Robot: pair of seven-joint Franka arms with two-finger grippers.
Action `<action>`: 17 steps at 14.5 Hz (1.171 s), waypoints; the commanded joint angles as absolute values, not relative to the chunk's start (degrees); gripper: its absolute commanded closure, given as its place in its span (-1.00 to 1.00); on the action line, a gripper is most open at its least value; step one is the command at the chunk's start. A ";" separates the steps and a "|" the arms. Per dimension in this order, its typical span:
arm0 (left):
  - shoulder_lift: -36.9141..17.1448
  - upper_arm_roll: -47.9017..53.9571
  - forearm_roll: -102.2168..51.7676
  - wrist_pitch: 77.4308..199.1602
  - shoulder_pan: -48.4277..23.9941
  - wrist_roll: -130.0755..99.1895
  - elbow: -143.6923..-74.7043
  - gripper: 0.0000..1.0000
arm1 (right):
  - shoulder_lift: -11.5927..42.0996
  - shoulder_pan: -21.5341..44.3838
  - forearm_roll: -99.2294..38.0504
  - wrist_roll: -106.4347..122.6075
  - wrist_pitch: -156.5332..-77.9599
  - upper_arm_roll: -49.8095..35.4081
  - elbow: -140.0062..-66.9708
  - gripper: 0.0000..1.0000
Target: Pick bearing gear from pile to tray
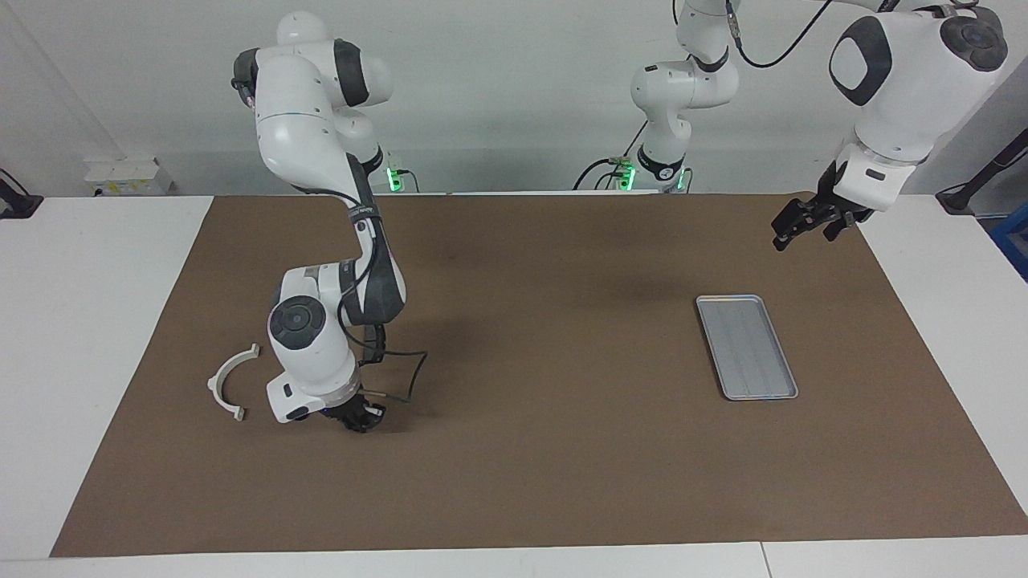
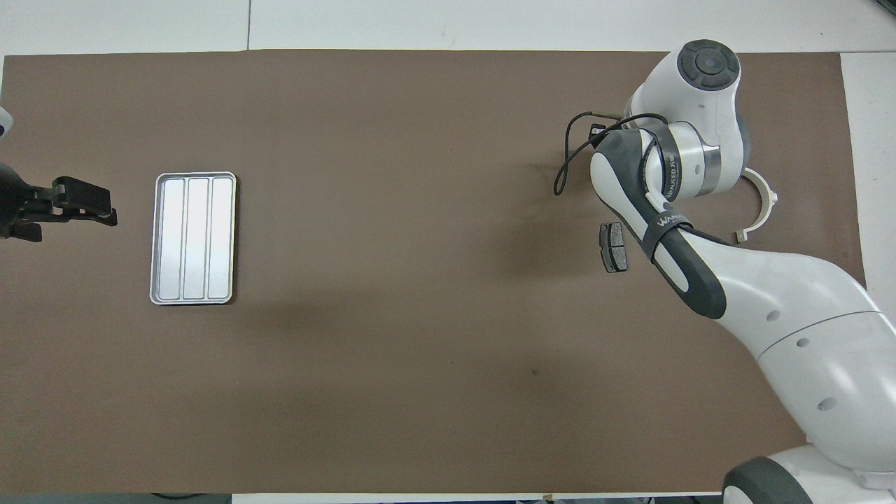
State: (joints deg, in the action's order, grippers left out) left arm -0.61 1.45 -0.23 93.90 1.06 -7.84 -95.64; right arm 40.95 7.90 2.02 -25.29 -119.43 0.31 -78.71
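Observation:
My right gripper (image 1: pixel 363 417) is down at the mat beside the white curved arc (image 1: pixel 229 381) of the pile, toward the right arm's end of the table. It is shut; its own wrist hides whatever lies between its fingertips. The bearing gear is hidden. In the overhead view a dark grey brake-pad piece (image 2: pixel 614 246) lies next to the right forearm, nearer to the robots than the arc (image 2: pixel 763 206). The silver ribbed tray (image 1: pixel 747 345) (image 2: pixel 192 238) lies toward the left arm's end with nothing in it. My left gripper (image 1: pixel 803 225) (image 2: pixel 84 203) waits open in the air beside the tray.
A brown mat (image 1: pixel 530 482) covers most of the white table. A black cable (image 1: pixel 401 377) loops off the right wrist just above the mat.

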 commanded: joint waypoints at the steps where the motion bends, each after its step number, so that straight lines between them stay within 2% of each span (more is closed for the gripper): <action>1: 0.17 0.79 -0.35 93.16 0.35 -7.65 -95.80 -1.00 | 38.34 7.82 1.93 -25.84 -109.47 -0.44 -74.46 1.00; 6: 0.18 0.79 -0.35 93.08 0.35 -7.65 -95.80 -1.00 | 25.86 12.03 -0.08 -27.58 -92.84 -3.33 -73.83 1.00; 9: 0.18 0.79 -0.35 93.08 0.35 -7.65 -95.80 -1.00 | 22.68 17.81 -3.78 -42.40 -88.52 -4.74 -72.17 1.00; 13: 0.17 0.79 -0.35 93.08 0.35 -7.65 -95.80 -1.00 | 23.11 26.35 -5.18 -62.55 -92.01 -5.36 -70.14 1.00; 17: 0.18 0.79 -0.35 93.08 0.35 -7.65 -95.80 -1.00 | 26.97 31.98 -4.22 -72.93 -101.40 -5.36 -72.76 1.00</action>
State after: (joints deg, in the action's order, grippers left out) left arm -0.61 1.45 -0.23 93.90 1.06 -7.84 -95.64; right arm 24.50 31.18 -3.52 -69.58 -97.12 -5.52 -71.45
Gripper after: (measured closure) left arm 0.000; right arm 0.753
